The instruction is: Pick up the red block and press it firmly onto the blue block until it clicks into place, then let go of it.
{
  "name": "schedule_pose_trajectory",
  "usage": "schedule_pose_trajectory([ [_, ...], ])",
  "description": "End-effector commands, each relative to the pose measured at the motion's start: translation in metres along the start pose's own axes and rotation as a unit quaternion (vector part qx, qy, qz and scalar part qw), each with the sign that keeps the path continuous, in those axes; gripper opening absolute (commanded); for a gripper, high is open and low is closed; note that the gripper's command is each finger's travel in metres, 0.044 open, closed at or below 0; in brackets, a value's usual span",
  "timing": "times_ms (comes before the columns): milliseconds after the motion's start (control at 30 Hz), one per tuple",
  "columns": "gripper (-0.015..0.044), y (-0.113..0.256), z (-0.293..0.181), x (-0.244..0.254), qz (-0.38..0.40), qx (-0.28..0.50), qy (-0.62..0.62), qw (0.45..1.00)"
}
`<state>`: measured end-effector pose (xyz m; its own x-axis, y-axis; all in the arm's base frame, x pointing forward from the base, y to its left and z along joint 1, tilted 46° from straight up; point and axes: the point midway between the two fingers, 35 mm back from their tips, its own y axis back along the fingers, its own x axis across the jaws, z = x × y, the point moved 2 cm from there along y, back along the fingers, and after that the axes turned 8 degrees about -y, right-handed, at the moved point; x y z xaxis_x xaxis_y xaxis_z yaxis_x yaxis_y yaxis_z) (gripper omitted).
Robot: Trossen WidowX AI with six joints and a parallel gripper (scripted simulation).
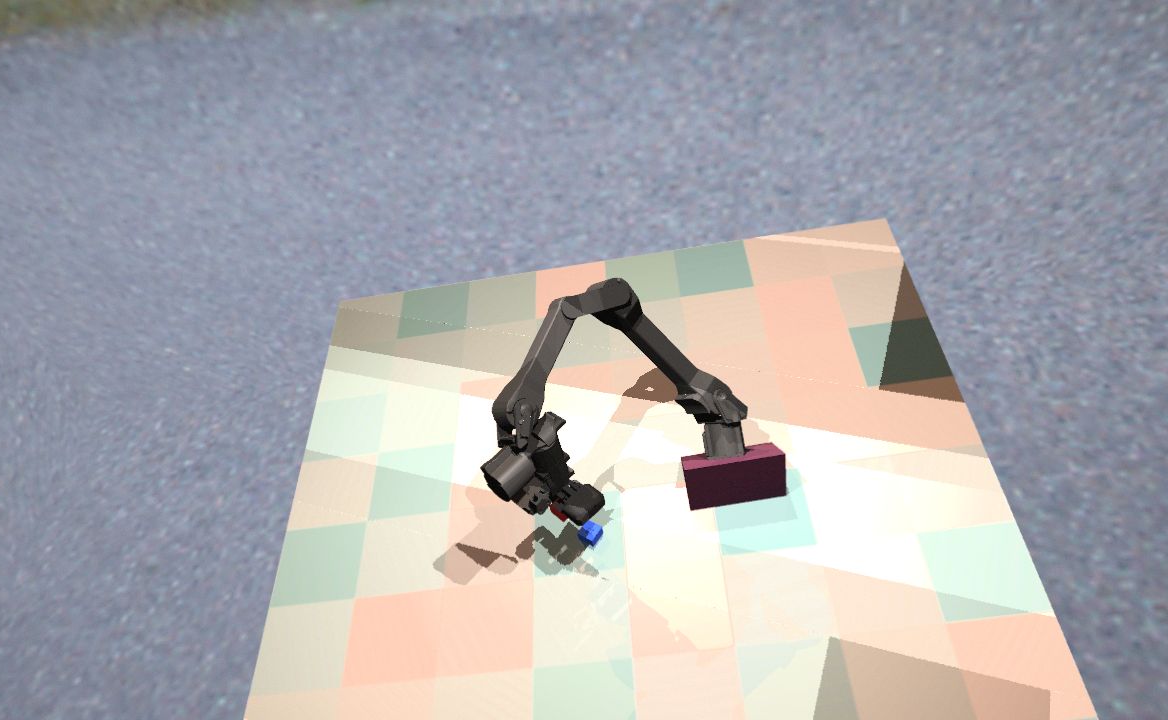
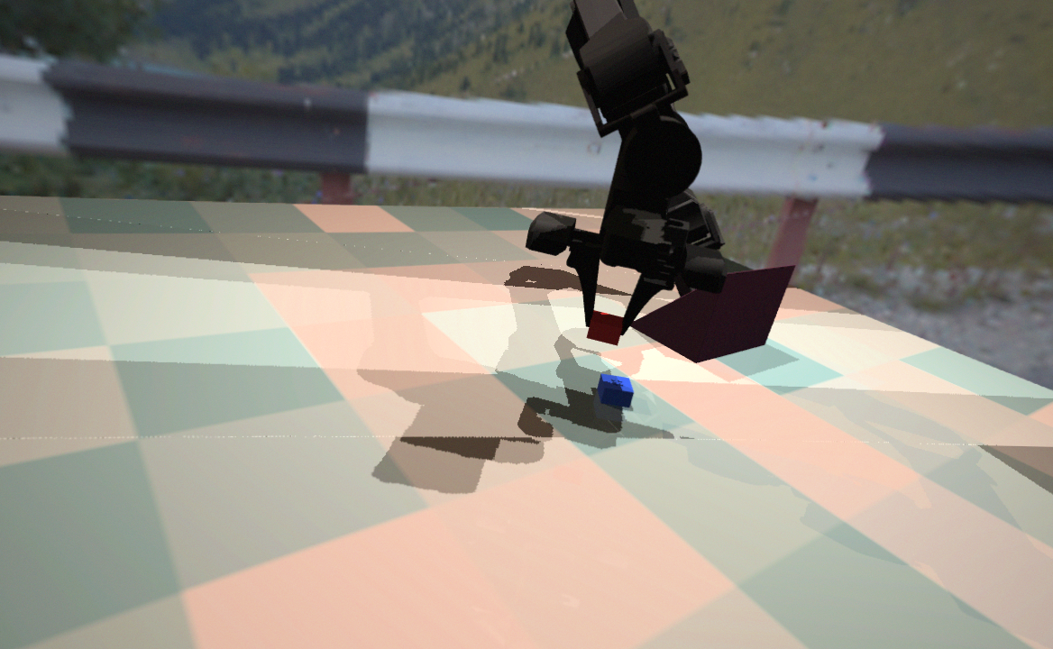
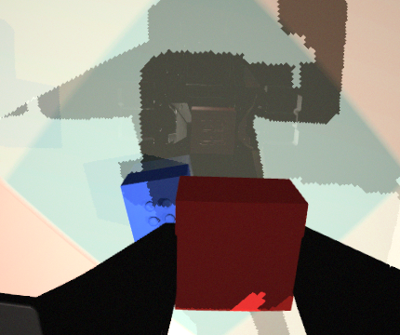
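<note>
My gripper (image 2: 607,329) (image 3: 233,240) is shut on the red block (image 2: 603,328) (image 3: 239,251) and holds it in the air, above and apart from the blue block. The red block shows only as a small patch under the fingers in the top view (image 1: 558,511). The blue block (image 1: 589,533) (image 2: 615,390) (image 3: 137,205) sits on the table with its studs up. In the wrist view it lies left of and beyond the red block, which hides part of it, and its edges are turned slightly against the red block's.
The checkered table (image 1: 481,635) (image 2: 312,580) carries the arm's dark maroon base block (image 1: 735,479) (image 2: 724,318), which stands right of the blue block in the top view. Dark arm shadows fall around the blue block.
</note>
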<state>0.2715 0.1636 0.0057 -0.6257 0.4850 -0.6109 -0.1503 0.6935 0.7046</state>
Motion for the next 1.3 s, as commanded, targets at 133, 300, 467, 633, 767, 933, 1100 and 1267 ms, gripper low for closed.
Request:
schedule_pose_trajectory([
  [133,0.0,-0.012,-0.017,0.016,0.001,-0.001,0.069,0.998],
  [300,0.0,-0.019,-0.025,0.023,0.001,0.0,0.101,0.995],
  [467,0.0,-0.037,-0.024,0.023,0.001,0.0,0.101,0.995],
  [633,0.0,-0.042,-0.024,0.023,0.001,0.0,0.101,0.995],
  [767,0.0,-0.048,-0.025,0.024,0.001,0.0,0.101,0.995],
  [933,0.0,-0.055,-0.025,0.024,0.001,0.0,0.101,0.995],
  [1100,0.0,-0.056,-0.025,0.024,0.001,0.0,0.101,0.995],
  [1267,0.0,-0.056,-0.025,0.024,0.001,0.0,0.101,0.995],
])
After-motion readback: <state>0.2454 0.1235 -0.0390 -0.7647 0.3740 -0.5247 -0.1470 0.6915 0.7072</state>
